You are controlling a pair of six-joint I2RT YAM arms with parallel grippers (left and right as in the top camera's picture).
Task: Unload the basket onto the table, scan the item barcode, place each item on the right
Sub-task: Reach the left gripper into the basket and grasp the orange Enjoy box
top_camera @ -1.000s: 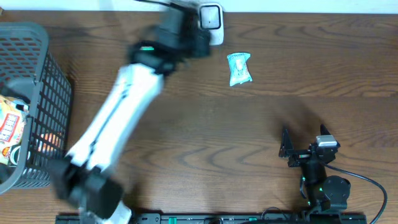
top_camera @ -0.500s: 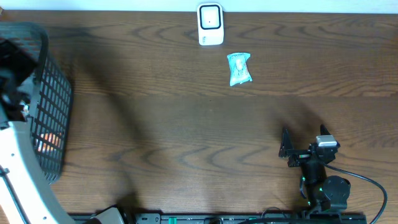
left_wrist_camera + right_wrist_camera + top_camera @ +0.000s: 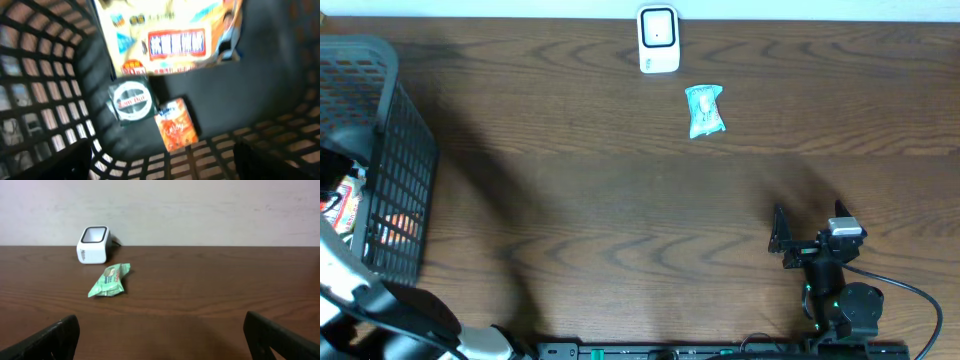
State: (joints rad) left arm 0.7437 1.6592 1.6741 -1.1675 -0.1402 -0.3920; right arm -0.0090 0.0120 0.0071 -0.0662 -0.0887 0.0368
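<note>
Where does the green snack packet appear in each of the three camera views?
Overhead: the green packet lies in the upper middle, just below and right of the white scanner.
Left wrist: not in it; this camera looks into the black basket.
Right wrist: the packet lies left of centre, in front of the scanner.
Shared landmark: the white scanner, seen in the overhead and right wrist views.

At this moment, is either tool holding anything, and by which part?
Nothing is held. The left tool is open over the basket; the right tool is open, apart from the green packet.
</note>
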